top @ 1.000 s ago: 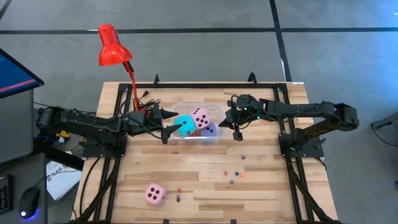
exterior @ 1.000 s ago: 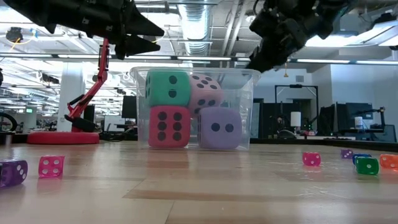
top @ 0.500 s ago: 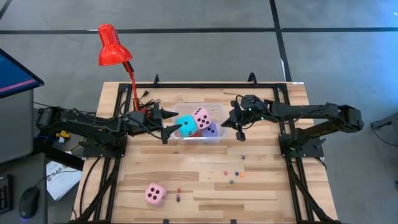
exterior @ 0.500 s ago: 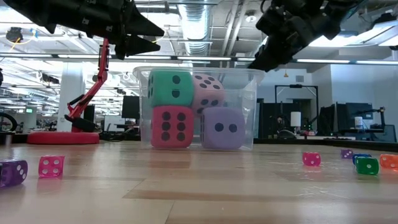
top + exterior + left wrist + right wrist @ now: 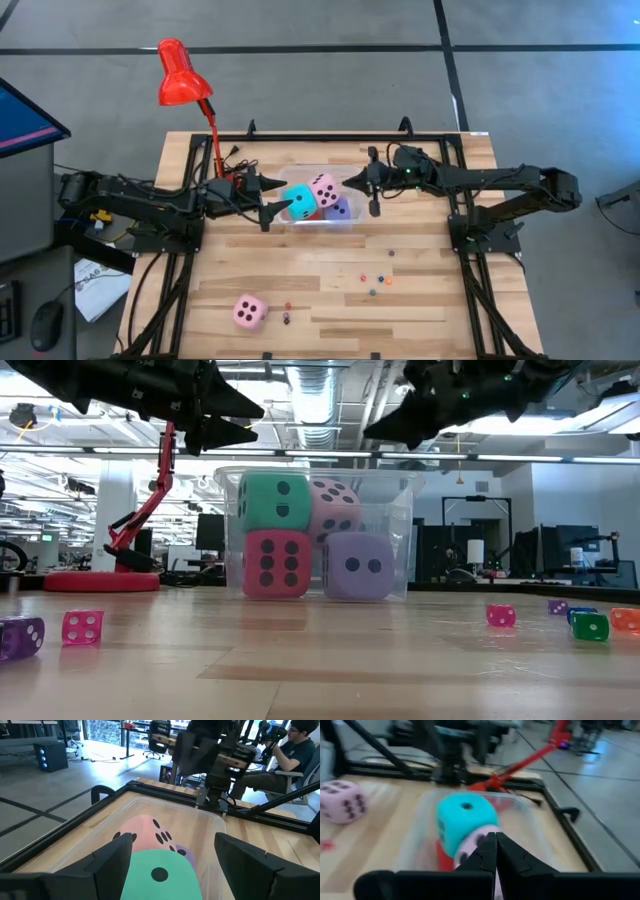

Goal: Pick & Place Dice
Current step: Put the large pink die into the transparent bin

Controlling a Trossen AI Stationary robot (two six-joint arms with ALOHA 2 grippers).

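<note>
Dice point(image 5: 316, 194) in clear bin point(image 5: 412, 540) – wooden table point(image 5: 330, 290), office behind.

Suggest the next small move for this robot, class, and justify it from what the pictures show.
Probably the left gripper, open beside the clear bin, should pull back toward the pink die lying alone near the table's front edge. Four dice already sit in the bin; the right gripper is shut and empty at the bin's far side.

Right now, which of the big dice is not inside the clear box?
The pink die lying alone on the table's near part; the cyan die, red, lavender and other pink one sit in the clear box.
</note>
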